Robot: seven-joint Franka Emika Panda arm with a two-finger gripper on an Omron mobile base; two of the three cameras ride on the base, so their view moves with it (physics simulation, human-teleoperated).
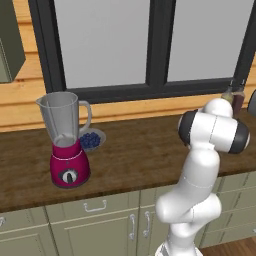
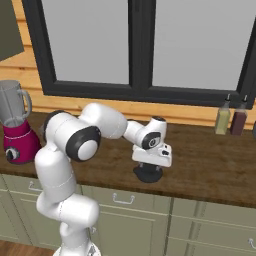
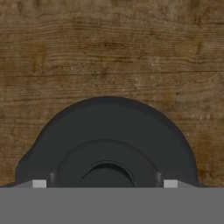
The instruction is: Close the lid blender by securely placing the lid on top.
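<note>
While tool sits on lid, grip unclear | lid near counter front edge

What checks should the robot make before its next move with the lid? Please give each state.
1. Gripper is over the lid: ok, right base view shows the hand directly above it.
2. Lid centred between the fingers: ok, hand view shows the lid in the middle.
3. Fingers closed on the lid: cannot tell, the tips are hardly visible.
4. Blender jar is open and upright: ok.
5. Path to the blender along the counter is free: ok, the bowl of blueberries stands behind the blender.
</note>
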